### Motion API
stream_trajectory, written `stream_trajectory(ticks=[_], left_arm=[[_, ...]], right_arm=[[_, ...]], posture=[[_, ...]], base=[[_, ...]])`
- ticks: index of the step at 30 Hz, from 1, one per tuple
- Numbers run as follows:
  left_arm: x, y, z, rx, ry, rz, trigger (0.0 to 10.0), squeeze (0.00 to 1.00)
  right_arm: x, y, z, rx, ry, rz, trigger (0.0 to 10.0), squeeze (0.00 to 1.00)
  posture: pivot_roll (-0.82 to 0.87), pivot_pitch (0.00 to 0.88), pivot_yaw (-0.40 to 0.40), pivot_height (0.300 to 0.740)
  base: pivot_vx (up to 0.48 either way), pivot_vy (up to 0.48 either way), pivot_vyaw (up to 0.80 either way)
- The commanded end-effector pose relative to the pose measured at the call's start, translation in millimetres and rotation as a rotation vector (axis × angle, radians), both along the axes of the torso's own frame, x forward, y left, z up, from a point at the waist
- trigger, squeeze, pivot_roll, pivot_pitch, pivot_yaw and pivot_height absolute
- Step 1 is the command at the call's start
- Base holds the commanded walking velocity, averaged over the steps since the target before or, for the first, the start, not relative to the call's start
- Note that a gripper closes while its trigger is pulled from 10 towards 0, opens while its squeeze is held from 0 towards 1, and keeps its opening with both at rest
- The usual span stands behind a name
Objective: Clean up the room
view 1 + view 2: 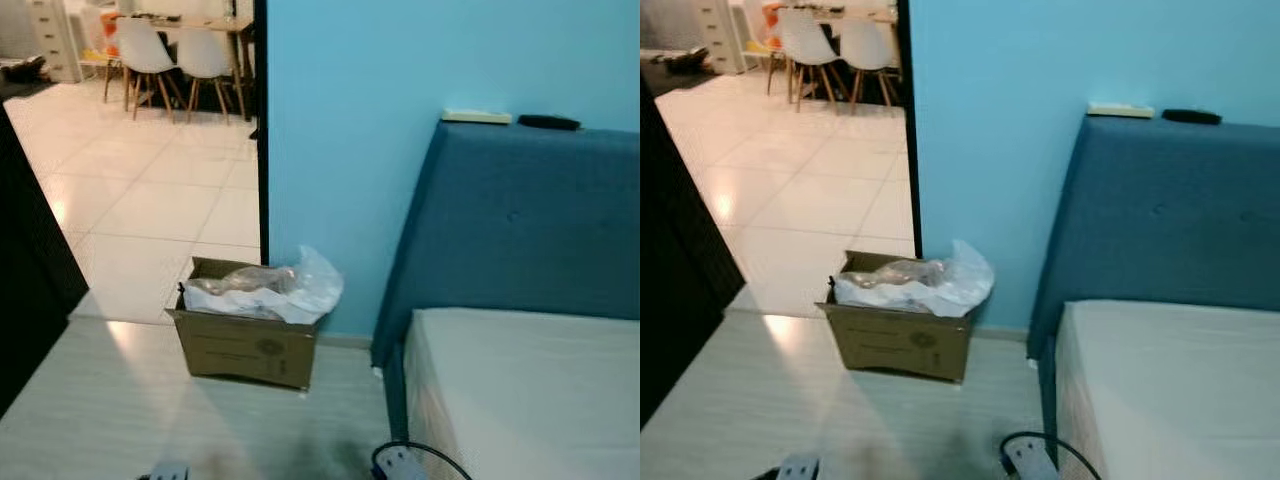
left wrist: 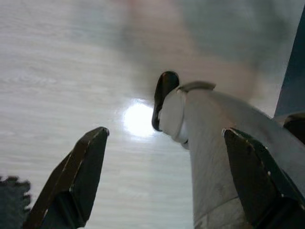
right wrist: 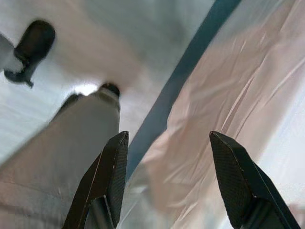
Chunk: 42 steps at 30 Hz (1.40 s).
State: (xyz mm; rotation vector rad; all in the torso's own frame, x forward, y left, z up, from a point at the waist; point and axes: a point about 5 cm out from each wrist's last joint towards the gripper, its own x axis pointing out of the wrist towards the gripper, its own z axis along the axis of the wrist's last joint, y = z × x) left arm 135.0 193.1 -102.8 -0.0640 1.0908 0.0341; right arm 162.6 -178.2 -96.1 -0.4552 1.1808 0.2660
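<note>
A brown cardboard box point(image 1: 245, 345) stands on the wooden floor against the light blue wall, lined with a crumpled clear plastic bag point(image 1: 285, 288) that spills over its rim. My left gripper point(image 2: 167, 134) hangs open above the pale floor, with my grey leg and black foot point(image 2: 164, 93) showing between its fingers. My right gripper point(image 3: 169, 138) is open too, hanging beside the bed's edge, where a glossy pale sheet point(image 3: 248, 95) lies. Neither holds anything.
A bed with a blue headboard point(image 1: 520, 220) and bare mattress point(image 1: 520, 390) lies on the right. A white remote point(image 1: 476, 117) and a black one point(image 1: 548, 122) lie on the headboard. Part of my right arm with its cable shows by the bed. A dark cabinet point(image 1: 30, 270) stands left; the doorway leads to white chairs point(image 1: 150, 50).
</note>
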Motion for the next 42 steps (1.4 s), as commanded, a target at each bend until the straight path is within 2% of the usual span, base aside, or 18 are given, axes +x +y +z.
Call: stream_trajectory(ticks=[1,12,25,29,37,39,42], left_arm=[[2.5,-2.2,1,-0.004,-0.01,-0.021,10.0,0.0],[1.2,-4.7,0,-0.01,-0.007,-0.032,10.0,0.0],[-7.7,-13.6,-4,-0.011,0.019,-0.04,10.0,0.0],[-8.1,-20.0,-5,-0.028,0.017,-0.03,10.0,0.0],[-5.5,-21.2,-4,-0.03,0.011,-0.037,10.0,0.0],[0.1,-18.9,-2,-0.031,-0.001,-0.04,10.0,0.0],[3.5,-17.3,-1,-0.032,-0.01,-0.041,10.0,0.0]], right_arm=[[-2.3,-4.1,-1,-0.012,0.009,-0.022,10.0,0.0],[-3.1,-6.2,-1,-0.023,0.014,-0.027,10.0,0.0],[-5.5,-8.8,-1,-0.052,0.027,-0.037,10.0,0.0],[-6.3,-9.8,-1,-0.071,0.033,-0.035,10.0,0.0],[-8.6,-14.9,-2,-0.109,0.042,-0.058,10.0,0.0],[-9.3,-24.0,0,-0.149,0.035,-0.129,10.0,0.0],[-4.9,-28.0,2,-0.146,0.005,-0.201,10.0,0.0]], posture=[[0.01,0.0,-0.07,0.74],[0.01,0.0,-0.071,0.74],[0.01,0.0,-0.069,0.74],[0.01,0.0,-0.067,0.74],[0.0,0.0,-0.065,0.74],[0.0,0.0,-0.065,0.74],[0.0,0.0,-0.064,0.74]], base=[[0.48,0.0,0.0],[0.48,0.0,0.0],[0.456,0.0,-0.74],[0.0,0.0,-0.72],[0.0,0.0,-0.72],[0.0,0.0,-0.72],[0.0,0.0,-0.72]])
